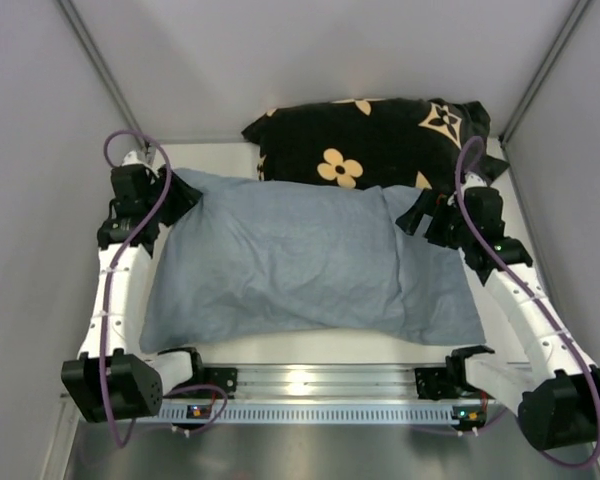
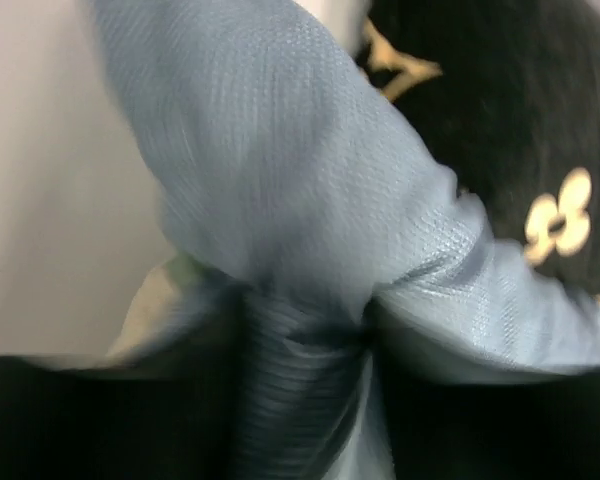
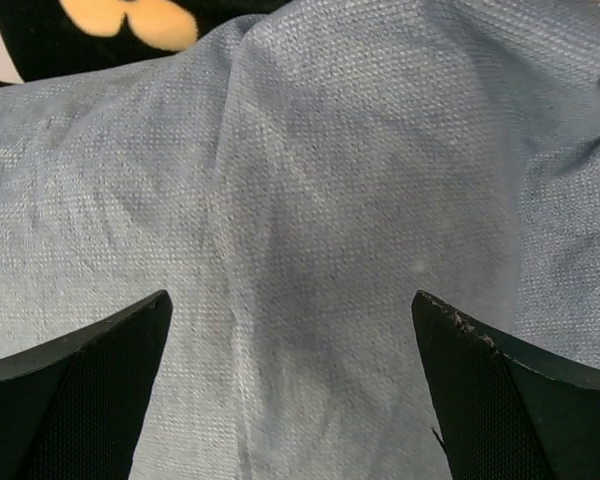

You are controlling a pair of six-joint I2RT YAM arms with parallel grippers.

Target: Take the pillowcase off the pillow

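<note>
Left wrist view is showing the left gripper (image 2: 305, 340) letting go of the far left corner of the pillowcase (image 2: 310, 180), which is lying mid-table. The right gripper (image 3: 290, 390) is hovering over it with its jaws apart. Grasping seems underway, and the next move is probably calling for a right-side grip, then a new left-side grip.

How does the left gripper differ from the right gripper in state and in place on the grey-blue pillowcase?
The left gripper is half open around a bunched fold of the pillowcase; the right gripper stands wide open and grips nothing. The left gripper is at the far left corner of the cover; the right gripper is over its far right part, where the fabric lies flat. Both are near the black pillow.
</note>
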